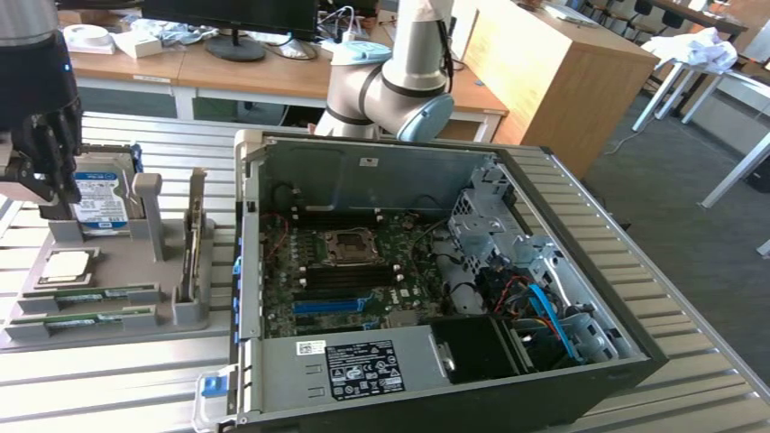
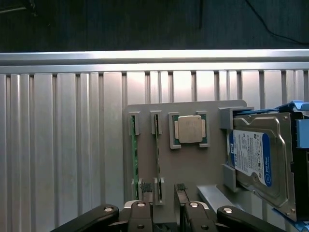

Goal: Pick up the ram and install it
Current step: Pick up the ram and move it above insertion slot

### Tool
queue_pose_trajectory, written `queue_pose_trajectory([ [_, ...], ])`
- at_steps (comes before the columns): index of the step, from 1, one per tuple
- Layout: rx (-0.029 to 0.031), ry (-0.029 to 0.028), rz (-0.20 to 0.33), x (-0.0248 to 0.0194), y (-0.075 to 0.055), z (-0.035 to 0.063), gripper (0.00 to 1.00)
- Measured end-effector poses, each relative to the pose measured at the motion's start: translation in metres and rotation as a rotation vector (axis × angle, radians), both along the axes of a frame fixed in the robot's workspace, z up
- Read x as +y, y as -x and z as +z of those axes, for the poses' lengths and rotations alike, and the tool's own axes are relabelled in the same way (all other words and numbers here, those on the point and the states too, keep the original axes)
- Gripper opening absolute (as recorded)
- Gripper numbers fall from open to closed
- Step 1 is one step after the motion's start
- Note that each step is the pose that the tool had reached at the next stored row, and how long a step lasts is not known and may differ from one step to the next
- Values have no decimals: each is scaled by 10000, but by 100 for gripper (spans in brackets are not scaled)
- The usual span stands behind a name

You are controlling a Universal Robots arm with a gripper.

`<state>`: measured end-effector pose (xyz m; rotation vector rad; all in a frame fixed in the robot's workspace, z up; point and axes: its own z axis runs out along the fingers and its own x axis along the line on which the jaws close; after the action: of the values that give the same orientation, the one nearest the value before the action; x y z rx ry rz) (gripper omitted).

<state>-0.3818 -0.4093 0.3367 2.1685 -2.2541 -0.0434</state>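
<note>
Two ram sticks, thin and green, stand on edge in slots of a grey holder (image 1: 121, 336): one ram stick (image 1: 92, 296) and a second (image 1: 82, 319) beside it. From the wrist they are the stick (image 2: 157, 154) and the stick (image 2: 134, 159). My gripper (image 1: 42, 191) hangs above the holder's side with the ram sticks, at the exterior view's left. In the wrist view my gripper (image 2: 163, 189) is open and holds nothing, its fingertips (image 2: 181, 187) apart above the end of the nearer stick.
The holder (image 2: 193, 164) also carries a square silver processor (image 2: 189, 129) and a hard drive (image 2: 256, 159) with a blue label. An open computer case (image 1: 361, 171) with its motherboard (image 1: 349, 271) fills the middle of the slatted metal table (image 1: 686, 298). Desks stand behind.
</note>
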Motion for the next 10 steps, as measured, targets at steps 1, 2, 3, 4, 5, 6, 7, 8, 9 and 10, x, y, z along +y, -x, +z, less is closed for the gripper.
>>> queue_pose_trajectory([
  [1,0,0,0,0,0,-18,31],
  [2,-2,-1,0,0,0,-36,31],
  [3,-4,-2,0,0,0,-55,31],
  [4,-4,-1,0,0,0,-72,31],
  [5,-5,-2,0,0,0,-90,31],
  [6,-7,-3,0,0,0,-108,31],
  [7,-8,-3,0,0,0,-128,31],
  [8,-7,-3,0,0,0,-145,31],
  [9,-8,-3,0,0,0,-163,31],
  [10,-8,-4,0,0,0,-181,31],
])
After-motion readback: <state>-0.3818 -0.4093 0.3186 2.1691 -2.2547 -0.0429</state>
